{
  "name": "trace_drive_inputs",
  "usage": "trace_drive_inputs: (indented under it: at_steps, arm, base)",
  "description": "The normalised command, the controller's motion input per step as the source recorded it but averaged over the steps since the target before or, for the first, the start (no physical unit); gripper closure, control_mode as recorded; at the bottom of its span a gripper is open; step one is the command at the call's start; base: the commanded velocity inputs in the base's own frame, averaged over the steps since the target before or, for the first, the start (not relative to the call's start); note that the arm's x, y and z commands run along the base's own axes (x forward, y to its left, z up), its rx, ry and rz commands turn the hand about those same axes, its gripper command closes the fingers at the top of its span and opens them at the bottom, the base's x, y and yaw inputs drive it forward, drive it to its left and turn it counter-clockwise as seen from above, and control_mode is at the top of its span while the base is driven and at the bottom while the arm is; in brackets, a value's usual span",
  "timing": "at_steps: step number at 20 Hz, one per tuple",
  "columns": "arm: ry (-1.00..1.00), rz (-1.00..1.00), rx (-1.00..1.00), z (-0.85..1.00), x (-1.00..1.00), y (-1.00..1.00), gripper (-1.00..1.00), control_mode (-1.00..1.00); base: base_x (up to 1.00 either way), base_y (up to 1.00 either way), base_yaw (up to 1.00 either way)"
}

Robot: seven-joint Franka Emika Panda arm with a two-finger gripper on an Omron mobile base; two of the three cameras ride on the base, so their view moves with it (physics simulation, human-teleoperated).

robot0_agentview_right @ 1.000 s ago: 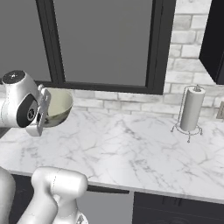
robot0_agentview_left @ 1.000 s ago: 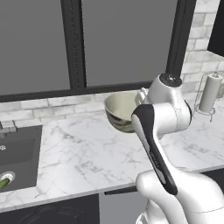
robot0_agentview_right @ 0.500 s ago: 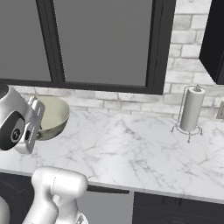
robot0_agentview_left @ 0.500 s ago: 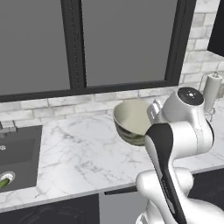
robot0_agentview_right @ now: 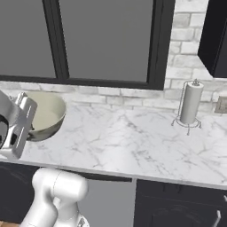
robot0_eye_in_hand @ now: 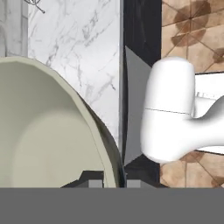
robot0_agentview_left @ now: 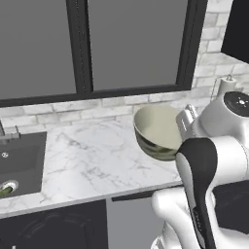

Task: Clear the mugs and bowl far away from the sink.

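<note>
Above the marble counter (robot0_agentview_left: pixel 87 165), pincer (robot0_eye_in_hand: pixel 114 183) sideways, seemingly pinching tilted bowl's (robot0_agentview_left: pixel 158 131) rim

Count: one bowl (robot0_agentview_left: pixel 158 133), one sink (robot0_agentview_left: pixel 19 160) (partly cut off at the frame edge), one paper towel roll (robot0_agentview_right: pixel 190 103), one window (robot0_agentview_right: pixel 102 40).

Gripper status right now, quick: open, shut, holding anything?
Gripper: shut on the rim of the bowl, which it carries tilted above the marble counter.

Tool (robot0_eye_in_hand: pixel 110 183) pinched nearly closed, arm bent sideways.
</note>
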Motion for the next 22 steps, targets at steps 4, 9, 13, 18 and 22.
trace_drive_inputs:
  at_steps: [4, 9, 13, 18, 22]
  arm:
    - [0.00, 0.00, 0.00, 0.00, 0.00, 0.00, 1.00, 1.00]
    - [0.00, 0.00, 0.00, 0.00, 0.00, 0.00, 1.00, 1.00]
    - [0.00, 0.00, 0.00, 0.00, 0.00, 0.00, 1.00, 1.00]
    - [0.00, 0.00, 0.00, 0.00, 0.00, 0.00, 1.00, 1.00]
    - [0.00, 0.00, 0.00, 0.00, 0.00, 0.00, 1.00, 1.00]
  base:
    - [-0.57, -0.24, 0.00]
    - [-0.02, -0.27, -0.61]
    - [0.00, 0.00, -1.00]
    - [0.00, 0.00, -1.00]
    - [0.00, 0.00, -1.00]
